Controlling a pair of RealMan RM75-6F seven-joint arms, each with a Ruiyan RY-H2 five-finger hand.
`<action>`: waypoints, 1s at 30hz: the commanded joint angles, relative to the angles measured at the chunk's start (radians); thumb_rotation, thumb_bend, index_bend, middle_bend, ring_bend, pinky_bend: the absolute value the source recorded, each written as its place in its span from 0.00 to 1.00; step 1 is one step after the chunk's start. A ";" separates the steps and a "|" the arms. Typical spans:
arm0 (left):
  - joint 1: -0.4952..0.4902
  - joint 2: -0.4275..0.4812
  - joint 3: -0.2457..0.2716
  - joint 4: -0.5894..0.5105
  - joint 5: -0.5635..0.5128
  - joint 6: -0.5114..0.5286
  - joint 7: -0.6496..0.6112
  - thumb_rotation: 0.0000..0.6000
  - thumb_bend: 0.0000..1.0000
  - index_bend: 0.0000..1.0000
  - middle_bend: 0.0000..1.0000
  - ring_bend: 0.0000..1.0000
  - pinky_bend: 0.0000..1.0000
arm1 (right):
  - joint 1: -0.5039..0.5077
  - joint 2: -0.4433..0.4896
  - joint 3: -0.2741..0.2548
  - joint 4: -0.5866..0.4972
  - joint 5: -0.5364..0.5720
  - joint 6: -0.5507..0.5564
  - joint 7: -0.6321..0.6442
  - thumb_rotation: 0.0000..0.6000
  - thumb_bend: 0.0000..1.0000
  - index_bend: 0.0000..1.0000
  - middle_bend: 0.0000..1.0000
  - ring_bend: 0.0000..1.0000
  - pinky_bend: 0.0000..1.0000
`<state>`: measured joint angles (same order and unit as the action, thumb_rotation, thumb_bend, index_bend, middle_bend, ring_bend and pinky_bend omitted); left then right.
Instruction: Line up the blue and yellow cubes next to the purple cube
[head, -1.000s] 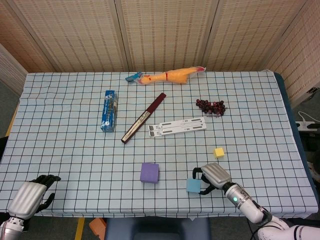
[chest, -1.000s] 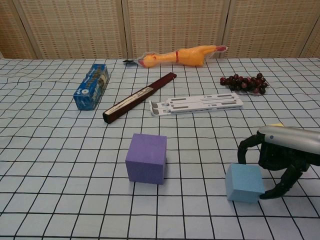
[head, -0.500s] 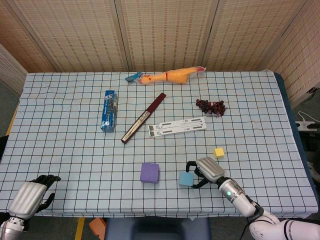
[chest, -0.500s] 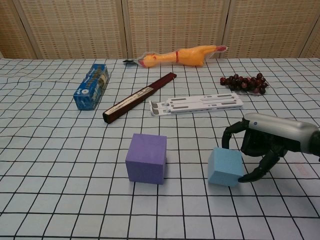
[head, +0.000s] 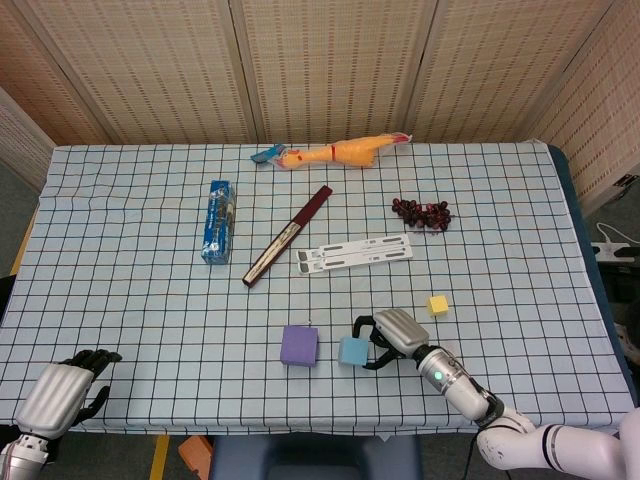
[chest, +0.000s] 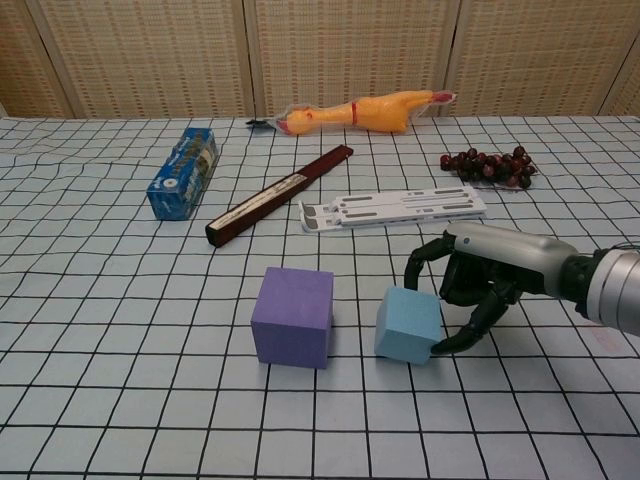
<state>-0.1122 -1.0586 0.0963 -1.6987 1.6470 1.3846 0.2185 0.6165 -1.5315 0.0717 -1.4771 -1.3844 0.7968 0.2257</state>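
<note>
The right hand grips the blue cube just beside the purple cube. The left hand hovers above the table's edge, fingers curled on nothing.

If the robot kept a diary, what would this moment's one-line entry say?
right hand: holds blue cube beside purple cube, small gap | yellow cube: untouched | left hand: idle at table edge

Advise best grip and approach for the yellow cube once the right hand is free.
Pinch the yellow cube across its two opposite side faces, coming from above with the right hand. It's small, sits flat on the tablecloth with open space on every side, and lies just behind that hand, which now holds the blue cube. A side approach would probably just push it.
</note>
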 joint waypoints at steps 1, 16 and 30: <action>0.000 0.000 0.000 0.000 -0.001 0.000 0.000 1.00 0.44 0.31 0.33 0.30 0.59 | 0.006 -0.006 0.003 0.005 0.002 -0.002 0.003 1.00 0.00 0.58 0.97 0.88 1.00; 0.001 0.001 0.001 -0.002 0.004 0.003 0.000 1.00 0.44 0.31 0.33 0.30 0.59 | 0.042 -0.059 0.014 0.056 0.001 -0.022 0.053 1.00 0.00 0.59 0.97 0.88 1.00; 0.002 0.002 0.004 -0.005 0.015 0.007 0.004 1.00 0.44 0.31 0.33 0.30 0.59 | 0.072 -0.102 0.020 0.100 0.001 -0.041 0.091 1.00 0.00 0.60 0.97 0.88 1.00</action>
<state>-0.1102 -1.0564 0.0999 -1.7032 1.6619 1.3915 0.2223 0.6869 -1.6319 0.0911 -1.3779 -1.3837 0.7574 0.3155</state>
